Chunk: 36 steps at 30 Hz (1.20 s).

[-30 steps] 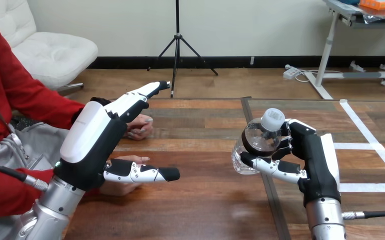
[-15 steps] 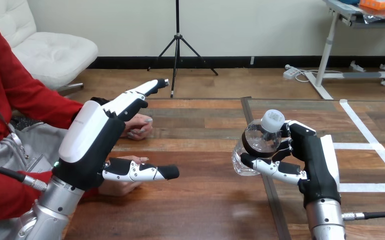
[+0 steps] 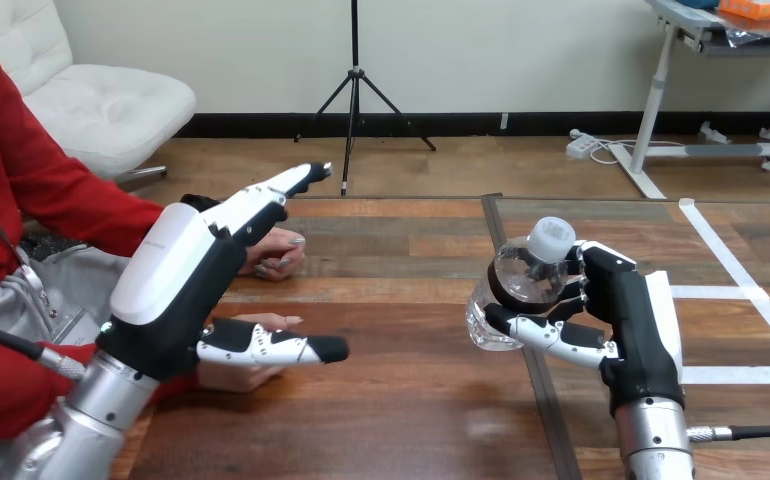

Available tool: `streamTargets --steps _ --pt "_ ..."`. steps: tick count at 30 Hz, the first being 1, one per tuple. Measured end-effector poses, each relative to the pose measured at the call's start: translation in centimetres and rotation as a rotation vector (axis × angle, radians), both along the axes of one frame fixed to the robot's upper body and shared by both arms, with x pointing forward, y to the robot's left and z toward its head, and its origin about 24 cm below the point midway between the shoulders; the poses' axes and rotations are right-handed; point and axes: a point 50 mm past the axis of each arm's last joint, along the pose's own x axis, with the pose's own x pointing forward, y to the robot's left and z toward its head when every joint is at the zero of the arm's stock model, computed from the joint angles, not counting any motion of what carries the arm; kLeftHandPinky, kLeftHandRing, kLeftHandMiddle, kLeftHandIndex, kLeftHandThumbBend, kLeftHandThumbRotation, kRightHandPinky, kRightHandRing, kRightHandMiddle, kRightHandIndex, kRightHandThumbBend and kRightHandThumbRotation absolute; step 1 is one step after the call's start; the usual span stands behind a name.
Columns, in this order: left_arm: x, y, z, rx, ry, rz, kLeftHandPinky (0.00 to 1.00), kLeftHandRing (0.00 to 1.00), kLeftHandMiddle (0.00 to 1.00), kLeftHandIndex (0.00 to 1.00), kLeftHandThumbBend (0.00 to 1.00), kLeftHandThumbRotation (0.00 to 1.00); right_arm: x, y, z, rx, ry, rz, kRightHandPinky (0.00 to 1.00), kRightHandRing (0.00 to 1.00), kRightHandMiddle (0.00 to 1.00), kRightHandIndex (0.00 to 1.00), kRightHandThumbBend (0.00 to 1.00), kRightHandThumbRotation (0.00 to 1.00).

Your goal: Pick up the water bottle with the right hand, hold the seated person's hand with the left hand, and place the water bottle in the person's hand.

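Presently, at 4 o'clock, the right hand (image 3: 633,322) is clenched round the water bottle (image 3: 519,285), cap uppermost, evidently ready for delivery. At 8 o'clock the left hand (image 3: 176,290) is spread, grasping nothing, thumb above the person's nearer hand (image 3: 241,377) on the desk (image 3: 411,400); clasp judged pending.

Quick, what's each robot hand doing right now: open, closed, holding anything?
Left robot hand: open, fingers straight, holding nothing.
Right robot hand: closed around the water bottle.
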Motion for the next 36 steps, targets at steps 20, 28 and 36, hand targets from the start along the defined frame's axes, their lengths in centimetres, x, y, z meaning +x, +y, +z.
streamTargets --steps 20,28,36 --pt "0.8 4.6 -1.3 0.307 0.224 0.144 0.82 0.92 0.94 0.94 1.00 0.52 1.0 -1.5 -2.0 -0.018 0.095 -0.024 0.26 0.34 0.47 0.45 0.98 0.12" --pt "1.2 6.2 -2.0 0.447 0.326 0.195 0.83 0.91 0.93 0.94 1.00 0.48 0.9 -1.8 -2.5 -0.016 0.108 -0.028 0.27 0.35 0.49 0.46 0.97 0.05" --pt "1.9 6.6 -2.1 0.526 0.359 0.215 0.84 0.90 0.91 0.93 1.00 0.46 1.1 -1.8 -2.0 -0.013 0.075 -0.023 0.28 0.36 0.51 0.48 0.93 0.01"
